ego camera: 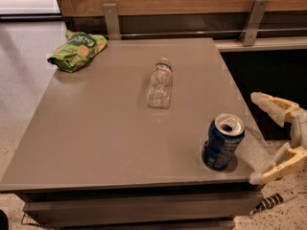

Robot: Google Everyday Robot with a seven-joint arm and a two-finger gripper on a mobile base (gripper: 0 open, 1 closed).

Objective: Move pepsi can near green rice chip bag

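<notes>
The pepsi can [223,142], dark blue with a silver top, stands upright near the front right corner of the grey table [96,133]. The green rice chip bag [76,50] lies at the table's far left corner. My gripper [255,138] is at the right edge of the view, just right of the can and beyond the table's right edge. Its two pale fingers are spread wide apart, one [273,107] behind the can's level and one [276,166] in front, and hold nothing.
A clear plastic bottle [159,84] lies on its side in the middle of the table, between the can and the bag. A wooden panel with metal brackets [111,20] runs behind the table. A striped object [273,200] lies on the floor at the lower right.
</notes>
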